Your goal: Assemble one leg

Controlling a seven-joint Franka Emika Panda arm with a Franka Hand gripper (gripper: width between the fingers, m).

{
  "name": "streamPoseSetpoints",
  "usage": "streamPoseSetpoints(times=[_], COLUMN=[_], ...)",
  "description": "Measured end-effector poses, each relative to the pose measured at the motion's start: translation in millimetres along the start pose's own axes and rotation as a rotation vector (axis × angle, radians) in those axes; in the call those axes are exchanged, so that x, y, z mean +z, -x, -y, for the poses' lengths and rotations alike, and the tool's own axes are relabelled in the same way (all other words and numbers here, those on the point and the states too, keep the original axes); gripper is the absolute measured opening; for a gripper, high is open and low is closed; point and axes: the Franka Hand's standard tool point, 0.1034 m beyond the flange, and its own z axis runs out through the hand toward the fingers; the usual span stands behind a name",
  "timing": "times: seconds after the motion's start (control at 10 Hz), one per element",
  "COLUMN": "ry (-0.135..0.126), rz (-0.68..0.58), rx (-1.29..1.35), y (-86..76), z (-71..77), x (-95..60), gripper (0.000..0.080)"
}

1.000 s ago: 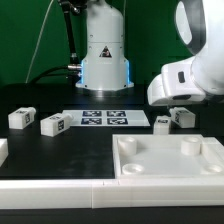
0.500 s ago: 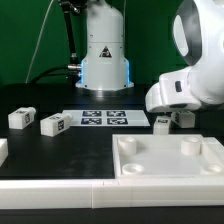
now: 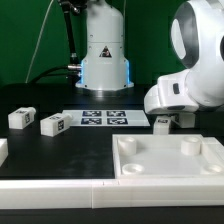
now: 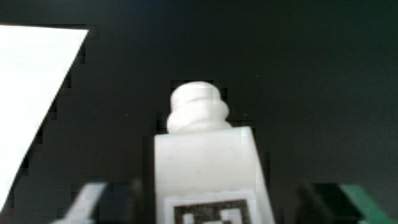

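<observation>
My gripper point(image 3: 163, 116) hangs low over the table at the exterior view's right, its body hiding most of the fingers. In the wrist view a white leg point(image 4: 206, 150) with a fiducial tag and a ribbed peg lies between my open gripper point(image 4: 210, 208). There is a clear gap on one side, and the other finger point(image 4: 86, 205) is close to the leg. That leg shows in the exterior view point(image 3: 160, 122), with another leg point(image 3: 184, 117) just beside it. Two more legs point(image 3: 20, 117) point(image 3: 52, 124) lie at the exterior view's left.
The large white tray-like piece point(image 3: 170, 160) with round corner sockets lies in front. The marker board point(image 3: 103, 118) lies mid-table before the robot base point(image 3: 104, 60). A white part point(image 3: 2, 150) sits at the left edge. A white surface point(image 4: 32, 90) fills one side of the wrist view.
The arm has shifted toward the exterior view's left and slightly lower, bringing the gripper over the leg. No part has moved.
</observation>
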Motion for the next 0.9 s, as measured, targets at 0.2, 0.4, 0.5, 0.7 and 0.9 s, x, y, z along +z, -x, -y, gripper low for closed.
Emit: streamPoseSetpoints(times=[0.2,0.4,0.5,0.7,0.9], ry=[0.0,0.0,0.0,0.0,-0.009], rz=[0.0,0.0,0.0,0.0,0.009], rx=[0.0,0.0,0.0,0.0,0.007], y=[0.1,0.0,0.0,0.1,19.0], z=[0.0,0.0,0.0,0.0,-7.8], x=[0.0,0.0,0.0,0.0,-24.2], gripper=[0.0288,0.0288,0.0288,0.0288,0.0288])
